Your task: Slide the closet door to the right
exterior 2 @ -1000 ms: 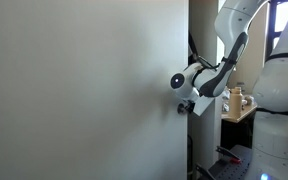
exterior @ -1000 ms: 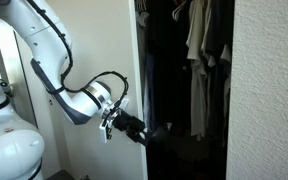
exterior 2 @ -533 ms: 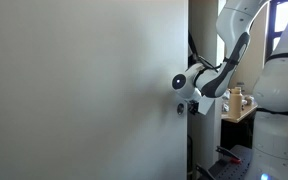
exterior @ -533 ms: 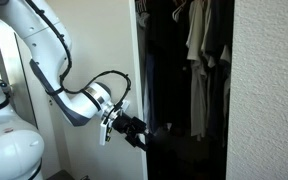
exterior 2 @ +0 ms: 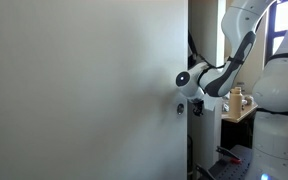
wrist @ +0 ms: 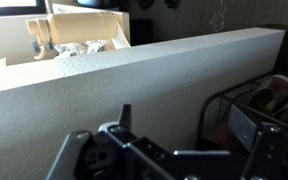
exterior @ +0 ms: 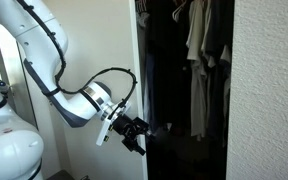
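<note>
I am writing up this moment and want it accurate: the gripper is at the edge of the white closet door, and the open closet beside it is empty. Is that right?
Not quite: the closet is not empty. In an exterior view, clothes hang in the dark opening. The rest holds: the gripper is at the edge of the white closet door.

No readable text, labels, brands, numbers or signs in any view. Closet door, robot arm, hanging clothes and textured wall all carry no legible markings.
</note>
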`<state>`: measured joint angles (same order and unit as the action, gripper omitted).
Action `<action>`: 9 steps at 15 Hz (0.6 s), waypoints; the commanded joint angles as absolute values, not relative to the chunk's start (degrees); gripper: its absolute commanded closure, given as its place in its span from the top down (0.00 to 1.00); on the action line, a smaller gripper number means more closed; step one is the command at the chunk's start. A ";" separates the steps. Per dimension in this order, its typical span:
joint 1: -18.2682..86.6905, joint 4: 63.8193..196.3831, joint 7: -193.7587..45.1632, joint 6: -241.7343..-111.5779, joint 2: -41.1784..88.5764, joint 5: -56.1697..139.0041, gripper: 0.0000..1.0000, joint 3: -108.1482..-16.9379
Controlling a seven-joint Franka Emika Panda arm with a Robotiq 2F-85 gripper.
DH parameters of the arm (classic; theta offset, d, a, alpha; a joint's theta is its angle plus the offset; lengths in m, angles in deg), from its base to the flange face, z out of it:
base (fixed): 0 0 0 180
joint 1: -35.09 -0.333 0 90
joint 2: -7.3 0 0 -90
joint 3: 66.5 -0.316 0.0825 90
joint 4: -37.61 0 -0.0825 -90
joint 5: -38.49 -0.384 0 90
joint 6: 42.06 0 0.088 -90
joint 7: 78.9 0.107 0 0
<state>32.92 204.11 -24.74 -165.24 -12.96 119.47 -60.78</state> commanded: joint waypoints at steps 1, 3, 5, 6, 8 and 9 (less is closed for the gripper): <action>35.51 204.33 -35.93 -171.07 -17.12 120.80 1.00 -58.09; 36.91 204.81 -41.08 -174.59 -19.42 120.90 1.00 -55.92; 38.70 205.06 -46.68 -178.05 -21.43 120.47 1.00 -53.45; 39.71 205.08 -50.12 -180.07 -22.65 119.57 1.00 -51.94; 41.93 204.90 -57.12 -183.80 -24.72 117.77 1.00 -49.00; 42.99 204.57 -60.90 -185.45 -25.51 116.31 1.00 -47.57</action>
<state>39.84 204.54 -50.03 -180.63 -20.78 119.62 -50.53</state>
